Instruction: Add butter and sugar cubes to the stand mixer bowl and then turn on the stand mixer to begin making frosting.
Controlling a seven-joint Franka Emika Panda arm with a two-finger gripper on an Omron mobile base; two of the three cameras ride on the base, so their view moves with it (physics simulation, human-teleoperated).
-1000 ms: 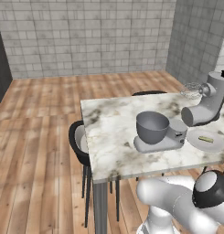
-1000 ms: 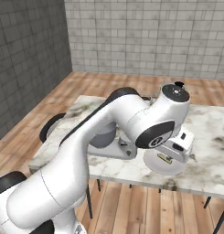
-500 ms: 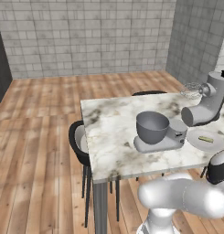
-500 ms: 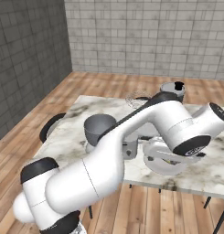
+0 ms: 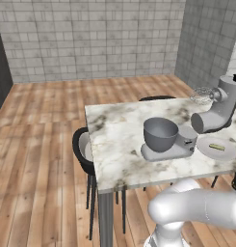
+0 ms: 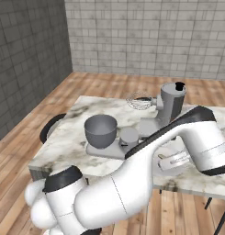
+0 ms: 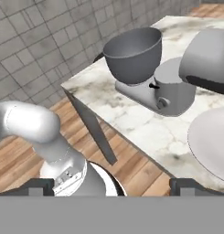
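Observation:
The dark grey stand mixer bowl (image 5: 160, 134) (image 6: 101, 130) (image 7: 131, 54) sits empty on the stand mixer (image 5: 212, 116) (image 6: 170, 106) base, with the head tilted back and the whisk (image 5: 201, 94) raised. The pale butter (image 5: 216, 146) stick lies on a white plate (image 5: 228, 153) (image 7: 209, 137) to the right of the mixer. No sugar cubes can be made out. My gripper (image 7: 113, 186) is open and holds nothing. It hangs off the table's near right edge and looks back across the plate toward the bowl.
A marble table (image 5: 119, 140) (image 6: 72, 137) carries everything. A dark chair (image 5: 83, 149) (image 6: 52, 128) stands at its left side and another (image 5: 155, 98) at the far side. My arm (image 6: 178, 137) arches over the table's front right, covering the plate in the right base view. Wooden floor lies all around.
My arm has swung to the right and lower, carrying the hand past the plate to the table's near right edge. The gripper has stayed open. Bowl, mixer and butter have not moved.

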